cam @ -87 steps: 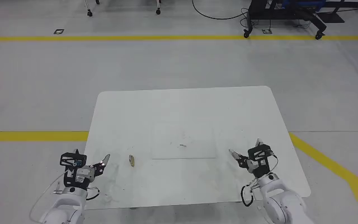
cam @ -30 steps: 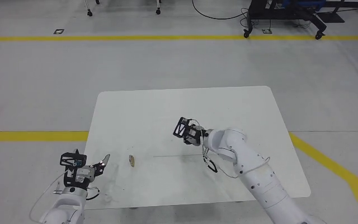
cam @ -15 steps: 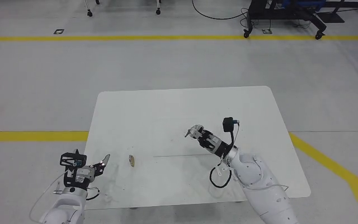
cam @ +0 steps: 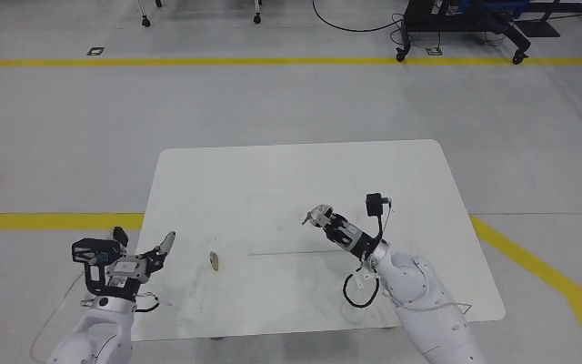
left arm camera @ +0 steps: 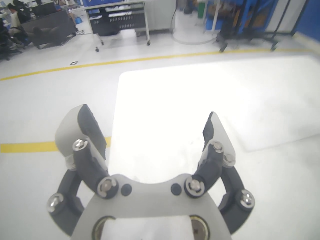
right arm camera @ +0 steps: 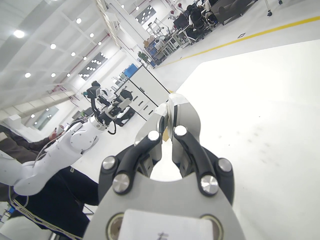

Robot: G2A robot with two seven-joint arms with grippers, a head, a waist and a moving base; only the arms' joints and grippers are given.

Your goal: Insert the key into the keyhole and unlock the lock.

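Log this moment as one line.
right gripper: shut on key, over table | left gripper: open, by table's left edge | lock: on table, untouched

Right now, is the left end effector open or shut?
Open. On the left end effector, both fingers stand wide apart with nothing between them.

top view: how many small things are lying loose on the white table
1: a small brass-coloured metal piece lies on the white table near the open left gripper. The shut right gripper may hide another small item.
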